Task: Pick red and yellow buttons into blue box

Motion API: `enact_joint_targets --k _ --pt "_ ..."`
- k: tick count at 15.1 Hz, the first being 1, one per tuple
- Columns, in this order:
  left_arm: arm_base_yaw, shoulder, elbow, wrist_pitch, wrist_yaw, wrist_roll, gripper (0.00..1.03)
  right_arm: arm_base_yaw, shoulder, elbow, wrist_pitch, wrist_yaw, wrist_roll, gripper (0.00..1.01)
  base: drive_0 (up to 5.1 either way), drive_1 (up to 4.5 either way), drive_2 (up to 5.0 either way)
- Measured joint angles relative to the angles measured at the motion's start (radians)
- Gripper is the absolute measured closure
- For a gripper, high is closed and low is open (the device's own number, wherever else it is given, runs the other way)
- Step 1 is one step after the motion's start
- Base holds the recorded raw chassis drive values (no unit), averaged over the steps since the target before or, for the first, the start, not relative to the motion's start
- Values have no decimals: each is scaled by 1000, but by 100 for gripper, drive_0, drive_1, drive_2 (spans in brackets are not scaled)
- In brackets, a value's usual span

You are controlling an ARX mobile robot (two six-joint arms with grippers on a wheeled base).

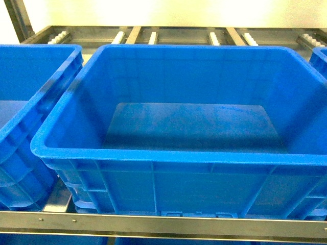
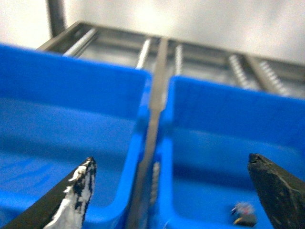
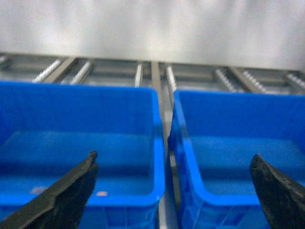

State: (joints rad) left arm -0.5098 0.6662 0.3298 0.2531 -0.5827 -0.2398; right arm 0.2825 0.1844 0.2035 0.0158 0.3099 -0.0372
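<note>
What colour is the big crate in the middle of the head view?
Blue throughout, the crate with its thick rim and ribbed walls; the head view shows it best.

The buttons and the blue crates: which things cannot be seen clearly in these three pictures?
- Head view: the middle blue box shows no buttons inside; both grippers are out of frame, and the neighbouring crates are cut by the edges.
- Left wrist view: a small dark object lies in the right crate, too blurred to name or give a cap colour.
- Right wrist view: a small pale speck in the left crate is too small to identify.
</note>
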Motion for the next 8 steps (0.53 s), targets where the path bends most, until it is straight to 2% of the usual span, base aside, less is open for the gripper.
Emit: enact_joint_targets --k 1,3,4,5,6,7,8 --pt "84 -82 -77 78 137 119 27 -68 -23 -17 -47 -82 14 26 0 0 0" --pt "180 -164 -142 60 240 196 51 -126 -58 -53 -39 -155 19 50 0 0 0" --pt "227 -200 -169 48 294 214 65 -241 -79 -75 -42 -277 19 64 0 0 0" --pt "273 -245 -199 31 341 222 82 -295 -91 -95 -38 -290 23 81 0 0 0" --pt "303 -272 -214 21 377 222 94 -286 -102 -103 -35 -310 23 94 0 0 0" --pt "327 -297 -225 13 394 224 101 -283 -109 -113 -31 -311 23 99 0 0 0" --pt "355 -323 -240 -2 421 224 101 -283 -117 -126 -28 -311 23 99 0 0 0"
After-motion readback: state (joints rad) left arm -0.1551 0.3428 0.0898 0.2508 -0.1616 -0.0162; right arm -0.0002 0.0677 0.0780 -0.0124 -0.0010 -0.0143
